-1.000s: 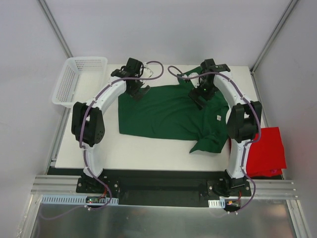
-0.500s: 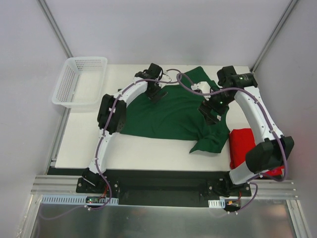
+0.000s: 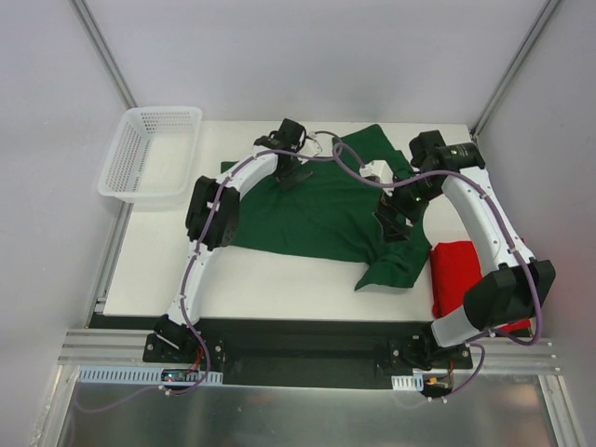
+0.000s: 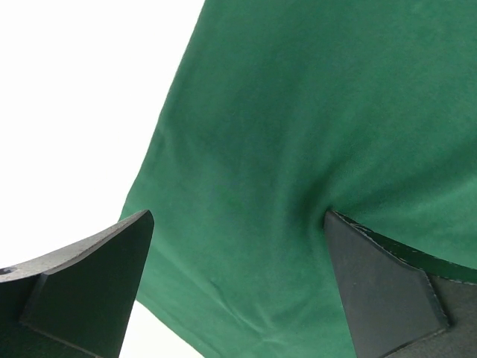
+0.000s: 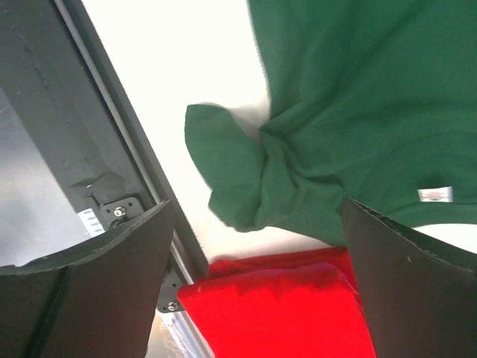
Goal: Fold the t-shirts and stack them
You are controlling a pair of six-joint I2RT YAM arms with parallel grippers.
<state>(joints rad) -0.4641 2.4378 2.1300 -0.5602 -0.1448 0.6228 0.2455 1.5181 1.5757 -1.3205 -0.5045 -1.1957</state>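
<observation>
1. At the far-left corner of the worktop (image 3: pixel 158 251) we see a white mesh basket (image 3: pixel 149 154). It hangs partly past the left edge.
2. The left gripper (image 3: pixel 291 175) sits over the far-left part of the green shirt (image 3: pixel 317 209), close to the shirt's edge. Its jaws stand wide and nothing lies gripped between them. In the wrist view one finger (image 4: pixel 373 276) meets the cloth, which puckers at its tip. The other finger is over the shirt's edge, where the white worktop begins.
3. The green shirt lies spread across the middle of the worktop, reaching toward the far-right corner. Most of it is flat with soft creases. Its near-right end is bunched into a rumpled sleeve (image 5: pixel 238 179) pointing at the near edge. A small white label (image 5: pixel 434 195) shows on the cloth in the right wrist view.
4. The right gripper (image 3: pixel 396 219) hangs above the right part of the green shirt, over the bunched sleeve. Its jaws are wide apart and hold nothing.
5. The red shirt (image 3: pixel 461 275) lies folded at the right edge, near the near-right corner. It is just beside the green sleeve. We cannot tell whether the two touch.
</observation>
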